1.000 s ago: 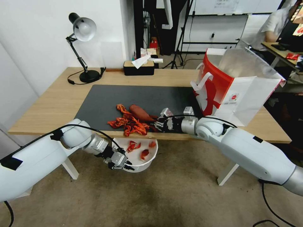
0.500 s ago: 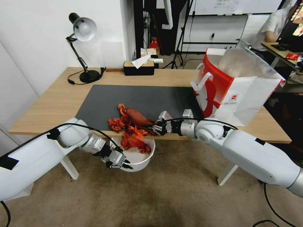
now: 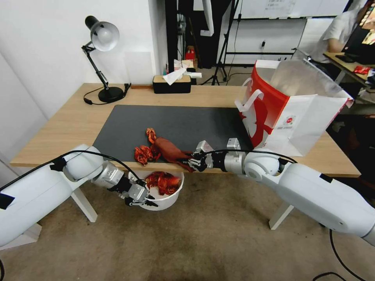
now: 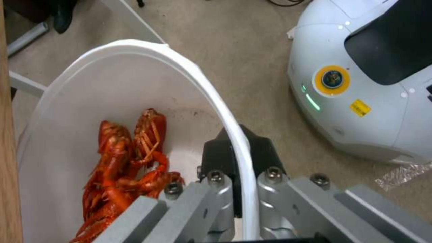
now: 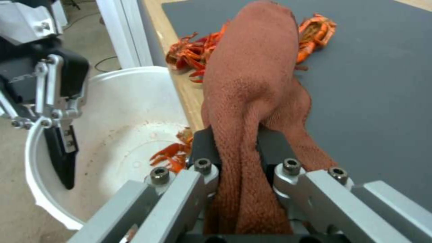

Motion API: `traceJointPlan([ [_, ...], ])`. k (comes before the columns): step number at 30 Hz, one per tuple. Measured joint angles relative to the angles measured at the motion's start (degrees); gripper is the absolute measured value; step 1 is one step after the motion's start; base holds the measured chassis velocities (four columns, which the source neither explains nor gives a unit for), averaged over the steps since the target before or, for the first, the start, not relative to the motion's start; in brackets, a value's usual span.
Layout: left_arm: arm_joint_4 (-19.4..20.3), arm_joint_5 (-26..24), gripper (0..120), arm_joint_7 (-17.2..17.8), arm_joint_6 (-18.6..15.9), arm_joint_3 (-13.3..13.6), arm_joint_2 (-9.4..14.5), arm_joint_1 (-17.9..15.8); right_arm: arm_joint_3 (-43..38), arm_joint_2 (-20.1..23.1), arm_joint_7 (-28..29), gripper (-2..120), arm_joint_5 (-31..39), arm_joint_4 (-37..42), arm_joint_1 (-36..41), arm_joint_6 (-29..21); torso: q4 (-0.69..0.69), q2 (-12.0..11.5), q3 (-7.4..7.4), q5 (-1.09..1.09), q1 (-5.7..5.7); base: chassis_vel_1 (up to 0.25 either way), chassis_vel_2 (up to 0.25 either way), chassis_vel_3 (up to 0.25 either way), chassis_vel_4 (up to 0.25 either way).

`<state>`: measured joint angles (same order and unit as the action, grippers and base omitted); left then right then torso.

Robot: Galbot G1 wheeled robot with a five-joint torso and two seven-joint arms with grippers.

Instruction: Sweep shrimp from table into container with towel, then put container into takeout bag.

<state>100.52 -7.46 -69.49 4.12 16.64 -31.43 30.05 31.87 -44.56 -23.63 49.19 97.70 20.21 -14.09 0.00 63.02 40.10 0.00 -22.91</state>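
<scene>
Gripping the container (image 3: 166, 197) by its near rim, the left gripper (image 3: 140, 198) is held just below the table (image 3: 70, 125) front edge; fingers are pinched either side of the white rim, as seen in the left wrist view (image 4: 234, 175). Container is a round white bowl with wide rim and tapering sides, with a clump of glossy red-orange shrimp (image 3: 163, 182) inside. The towel (image 3: 170, 150), dark brick-red and matte, is clamped in the right gripper (image 3: 195, 160) at the mat's front edge, its lump stretched out across the dark grey mat (image 3: 183, 121). A few shrimp are left on the table, touching the towel's far end on the left side. The takeout bag (image 3: 293, 113) is stood open at the table's right end, well apart from the container, with its silvery lining visible.

View differences: the right wrist view shows towel weave bunched between the black pads (image 5: 270, 145) and shrimp on both sides of the towel (image 5: 252, 84). The left wrist view shows the robot's white base (image 4: 369, 77) on the floor.
</scene>
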Motion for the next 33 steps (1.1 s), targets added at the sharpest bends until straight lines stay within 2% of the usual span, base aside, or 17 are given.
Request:
traceJointPlan([
  [6, 0.09, -0.01, 0, -0.09, 0.01, -0.51, 0.02, 0.55, -0.11, 0.36, 0.00, 8, 0.08, 0.90, 0.08, -0.32, 0.00, 0.00, 0.00, 0.00, 0.00, 0.000, 0.000, 0.000, 0.000],
  [20, -0.05, 0.17, 0, -0.55, 0.12, -1.63, 0.00, 1.50, -7.77, 1.53, -0.46, 8, 2.26, 0.12, 0.31, 0.22, -0.01, 0.00, 0.00, 0.01, 0.00, 0.000, 0.000, 0.000, 0.000],
  [27, 0.18, 0.23, 0, -0.85, 0.33, -2.29, 0.25, 2.11, -4.84, -2.25, 0.60, 8, 2.50, -7.99, -5.41, 1.77, 0.00, 0.00, 0.01, 0.01, 0.00, 0.000, 0.000, 0.000, 0.000],
  [28, 0.40, 0.23, 0, -0.91, 0.47, -2.60, 0.50, 2.48, -2.53, -4.04, 1.83, 8, 2.48, -11.60, -8.21, 2.69, 0.01, 0.00, 0.01, -0.01, -0.01, 0.000, 0.000, 0.000, 0.000],
  [30, 0.51, 0.21, 0, -0.94, 0.53, -2.73, 0.61, 2.64, -1.47, -4.81, 2.47, 8, 2.52, -12.88, -9.35, 2.90, 0.01, 0.00, 0.02, -0.01, -0.01, 0.000, 0.000, 0.000, 0.000],
  [32, 0.98, 0.19, 0, -1.21, 0.89, -4.03, 1.32, 3.99, 3.99, -8.99, 4.22, 8, 2.69, -19.15, -14.84, 5.10, -0.01, 0.00, 0.01, -0.01, -0.01, 0.000, 0.000, 0.000, 0.000],
  [33, 0.98, 0.19, 0, -1.21, 0.89, -4.03, 1.32, 3.99, 3.99, -8.99, 4.22, 8, 2.69, -19.15, -14.84, 5.10, -0.01, 0.00, 0.01, -0.01, -0.01, 0.000, 0.000, 0.000, 0.000],
])
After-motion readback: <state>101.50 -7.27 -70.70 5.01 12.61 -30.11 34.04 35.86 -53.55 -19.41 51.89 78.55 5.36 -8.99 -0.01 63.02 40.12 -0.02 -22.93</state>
